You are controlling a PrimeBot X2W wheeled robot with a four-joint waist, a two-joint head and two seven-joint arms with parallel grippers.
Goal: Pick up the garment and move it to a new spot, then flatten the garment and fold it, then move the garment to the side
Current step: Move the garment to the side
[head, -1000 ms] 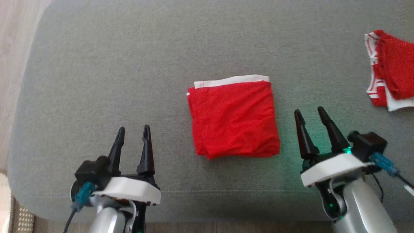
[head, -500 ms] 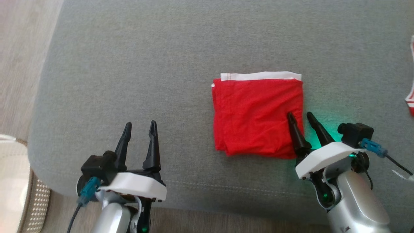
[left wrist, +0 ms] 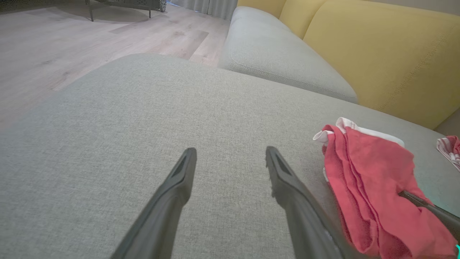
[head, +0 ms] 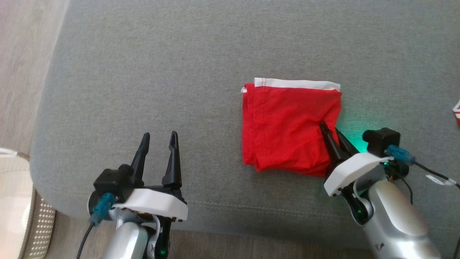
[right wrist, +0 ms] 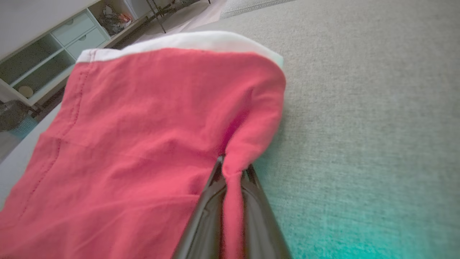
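Right wrist view: fingers of our right gripper (right wrist: 233,164) pinch the right edge of the folded red garment (right wrist: 143,118) on the sofa cushion (head: 143,72); our left gripper (head: 160,134) hangs empty, fingers spread. We judge the move aside begins; next, a lift keeping the fold.

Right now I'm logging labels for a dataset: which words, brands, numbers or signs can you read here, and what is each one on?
No text here can be read.
Red garment: no print or label shows.
Small dark mark on the right forearm: too small to read.
White tag on the right arm's cable: too blurred to read.
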